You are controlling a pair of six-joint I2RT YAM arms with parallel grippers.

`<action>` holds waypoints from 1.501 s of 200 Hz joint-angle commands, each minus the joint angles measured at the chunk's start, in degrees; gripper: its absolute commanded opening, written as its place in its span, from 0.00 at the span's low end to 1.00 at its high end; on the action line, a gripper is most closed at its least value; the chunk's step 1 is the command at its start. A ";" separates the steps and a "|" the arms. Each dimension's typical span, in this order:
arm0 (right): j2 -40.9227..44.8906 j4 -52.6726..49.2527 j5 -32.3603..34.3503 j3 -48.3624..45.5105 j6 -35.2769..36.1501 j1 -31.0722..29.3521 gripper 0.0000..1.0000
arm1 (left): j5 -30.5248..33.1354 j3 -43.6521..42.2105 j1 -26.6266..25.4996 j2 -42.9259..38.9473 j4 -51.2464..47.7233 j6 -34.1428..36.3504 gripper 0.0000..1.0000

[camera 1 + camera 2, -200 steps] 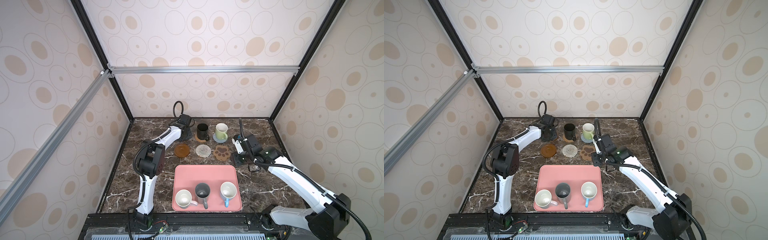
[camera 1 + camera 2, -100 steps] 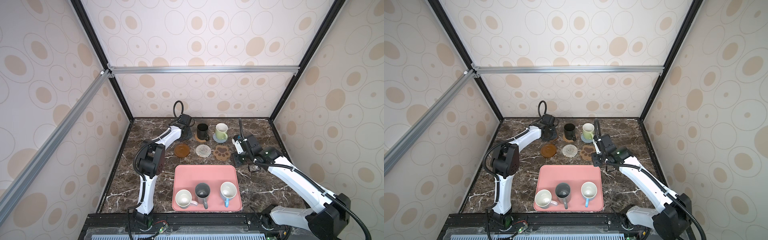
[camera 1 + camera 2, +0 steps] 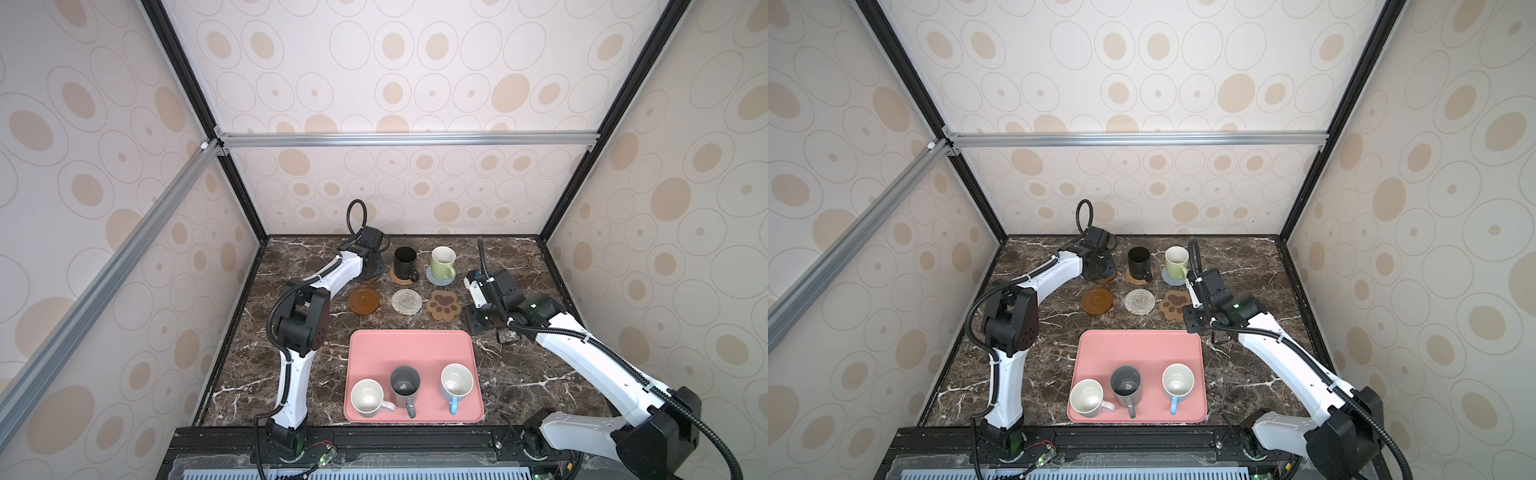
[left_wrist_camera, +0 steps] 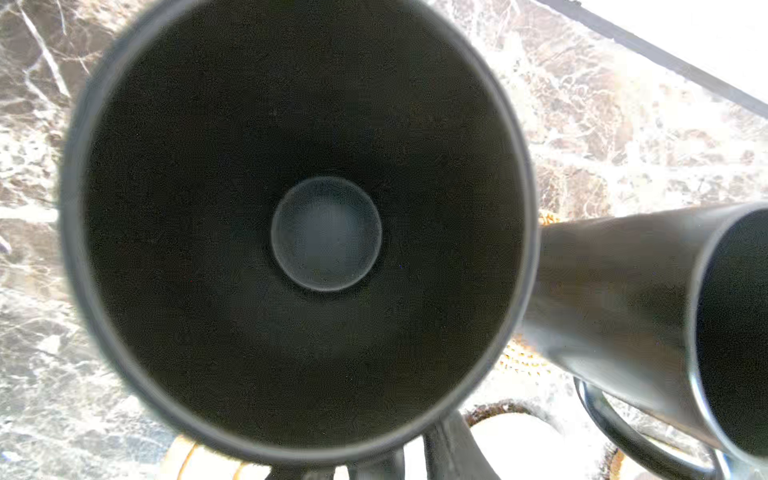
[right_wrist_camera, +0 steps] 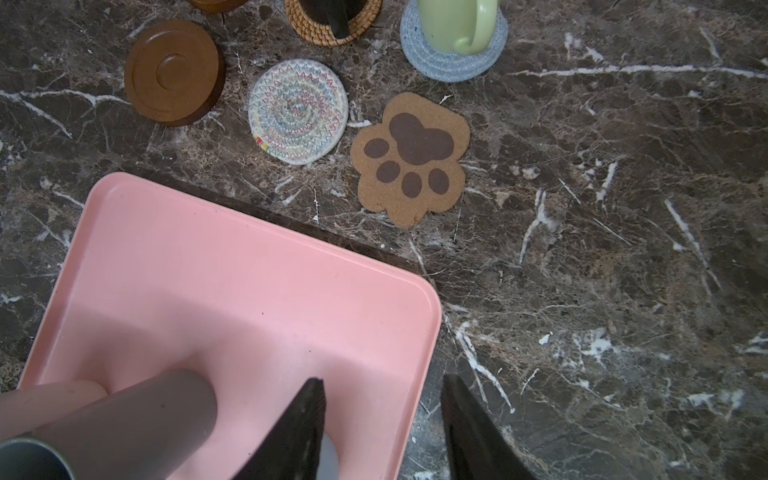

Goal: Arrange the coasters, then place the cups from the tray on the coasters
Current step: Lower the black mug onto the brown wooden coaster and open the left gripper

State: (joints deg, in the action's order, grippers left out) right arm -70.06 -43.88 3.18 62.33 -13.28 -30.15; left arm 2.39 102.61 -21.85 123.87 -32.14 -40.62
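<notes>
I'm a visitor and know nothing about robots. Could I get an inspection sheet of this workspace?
Surface: dark marble tabletop, no spills seen.
Job's things: pink tray holds white mug, grey mug, blue-handled mug. Black mug on rattan coaster; green mug on blue-grey coaster. Wooden disc, whitish coaster, paw coaster bare. Second black mug under left gripper, over a second wooden disc.
Clutter: nothing seen.
Grippers: left gripper's jaws unclear; right gripper open, empty, at the tray's corner.
Cables: black loop above left wrist; ribbed hose along right arm.
Surroundings: oval-patterned walls, aluminium beam.
</notes>
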 commanded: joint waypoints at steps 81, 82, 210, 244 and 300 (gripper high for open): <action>0.09 -0.22 -0.50 -0.71 -0.85 -0.08 0.49 | -2.13 2.77 -0.35 -0.21 0.59 1.31 0.36; 0.05 -0.23 -0.48 -0.71 -0.86 -0.08 0.49 | -2.13 2.77 -0.37 -0.21 0.54 1.32 0.36; 0.46 -0.38 -0.19 -0.36 -1.14 -0.09 0.49 | -2.79 0.87 -0.83 -2.34 1.82 0.83 0.40; 0.37 -0.38 -0.02 -0.01 -1.21 -0.08 0.50 | -3.31 -0.60 -0.77 -3.72 3.11 0.91 0.41; 0.28 -0.55 -0.58 0.19 -1.78 -0.16 0.49 | -4.85 0.17 -1.05 -2.76 3.79 1.34 0.41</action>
State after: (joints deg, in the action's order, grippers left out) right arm -70.06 -43.75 2.94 62.04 -14.15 -30.15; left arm -1.87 101.82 -22.61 122.85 -29.19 -40.47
